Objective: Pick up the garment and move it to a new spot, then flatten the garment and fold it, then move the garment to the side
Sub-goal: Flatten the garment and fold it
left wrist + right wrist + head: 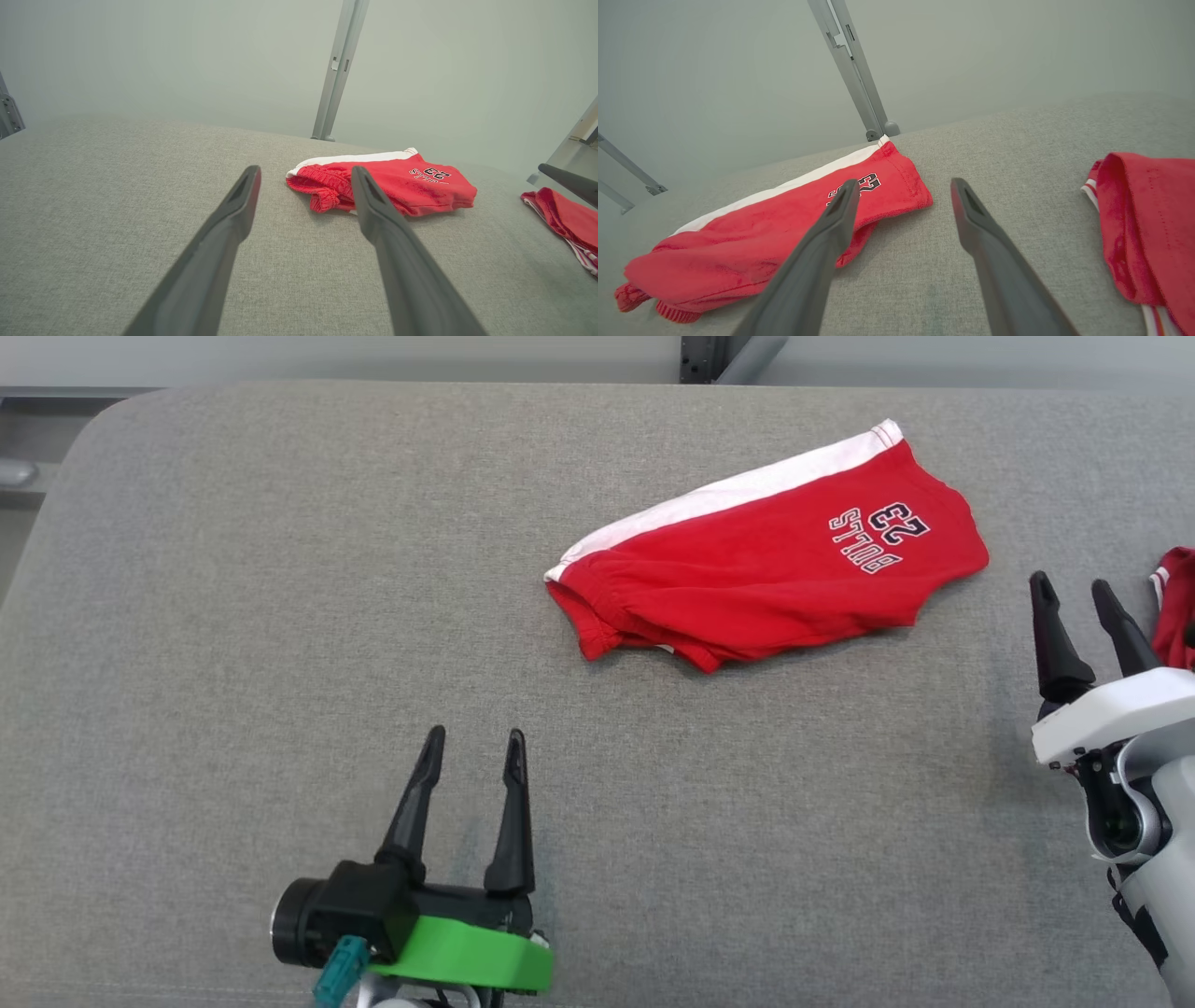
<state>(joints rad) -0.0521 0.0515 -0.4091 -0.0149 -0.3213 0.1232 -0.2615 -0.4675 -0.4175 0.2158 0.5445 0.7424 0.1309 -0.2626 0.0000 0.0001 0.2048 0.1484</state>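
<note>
Lying rumpled on the grey padded table (280, 616), the red garment (775, 565) was seen toward the far right, its white stripe turned away from the robot. Both grippers were held clear of it, fingers spread and nothing between them: the left gripper (474, 737) near and low, the right gripper (1072, 581) just beside the printed end. A second red garment (1176, 607) was seen at the right edge. The fold was judged still to be done, which would explain the empty grippers.
</note>
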